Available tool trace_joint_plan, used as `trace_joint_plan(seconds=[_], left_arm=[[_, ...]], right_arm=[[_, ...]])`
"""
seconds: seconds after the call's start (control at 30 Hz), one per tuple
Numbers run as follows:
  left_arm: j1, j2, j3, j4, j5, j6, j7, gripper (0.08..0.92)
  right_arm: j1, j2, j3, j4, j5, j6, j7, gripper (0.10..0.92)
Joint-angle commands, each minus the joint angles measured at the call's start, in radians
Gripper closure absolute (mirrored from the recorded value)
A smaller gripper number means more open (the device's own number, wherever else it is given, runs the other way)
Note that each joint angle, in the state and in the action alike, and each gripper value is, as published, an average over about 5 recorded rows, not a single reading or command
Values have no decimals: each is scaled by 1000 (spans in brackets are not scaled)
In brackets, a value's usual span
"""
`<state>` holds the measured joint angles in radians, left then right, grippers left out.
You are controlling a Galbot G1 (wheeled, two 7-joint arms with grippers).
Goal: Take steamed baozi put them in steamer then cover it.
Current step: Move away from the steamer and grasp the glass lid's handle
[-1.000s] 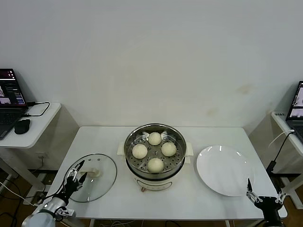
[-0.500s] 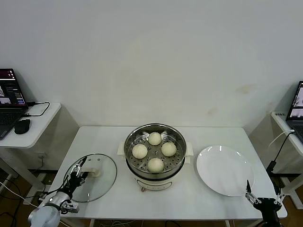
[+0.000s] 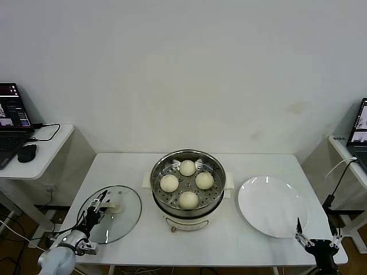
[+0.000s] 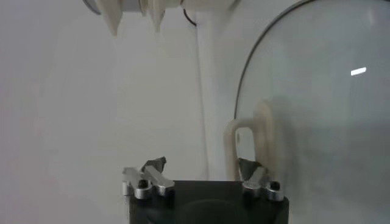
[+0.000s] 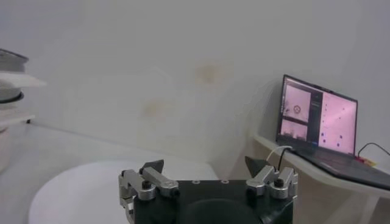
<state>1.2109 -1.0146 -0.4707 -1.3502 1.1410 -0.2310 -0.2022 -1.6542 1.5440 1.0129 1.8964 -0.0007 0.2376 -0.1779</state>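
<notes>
Several cream-white baozi [image 3: 187, 168] lie on the perforated tray inside the steel steamer [image 3: 153, 179] at the table's middle. The glass cover [image 3: 125, 211] lies flat on the table to the steamer's left, its cream handle [image 3: 115, 207] facing up. My left gripper [image 3: 98, 201] is low over the cover's near-left part, open. In the left wrist view the left gripper [image 4: 203, 165] has one fingertip [image 4: 248, 167] right at the handle [image 4: 263, 131], and nothing is clamped. My right gripper [image 3: 312, 240] hangs open off the table's front right corner; the right wrist view shows the right gripper [image 5: 207, 165] empty.
A flat white plate [image 3: 272, 206] lies right of the steamer. A side table [image 3: 40, 157] with a laptop [image 3: 11, 117] and mouse stands at far left. Another laptop [image 3: 360, 134] sits at far right. A steamer handle and base edge [image 5: 12, 79] show in the right wrist view.
My left gripper has slid forward over the cover up to its handle, and its jaws have narrowed a little. The right gripper has sunk slightly.
</notes>
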Motion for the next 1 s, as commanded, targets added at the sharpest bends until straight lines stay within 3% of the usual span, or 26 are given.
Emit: trace_joint_plan(seconds=[0.03, 0.5, 0.6, 1.0], left_arm=[[-18, -4, 4, 56, -3, -7, -14, 424], [-18, -25, -5, 91, -40, -32, -81, 812], [3, -30, -28, 46, -41, -32, -97, 848], [168, 5, -168, -234, -89, 32, -52, 848]], right_arm=[[0, 3, -6, -3, -6, 4, 1, 203], [-6, 8, -16, -1, -17, 10, 2, 203], [-9, 8, -26, 2, -19, 7, 8, 203], [-14, 12, -61, 6, -57, 14, 13, 203]])
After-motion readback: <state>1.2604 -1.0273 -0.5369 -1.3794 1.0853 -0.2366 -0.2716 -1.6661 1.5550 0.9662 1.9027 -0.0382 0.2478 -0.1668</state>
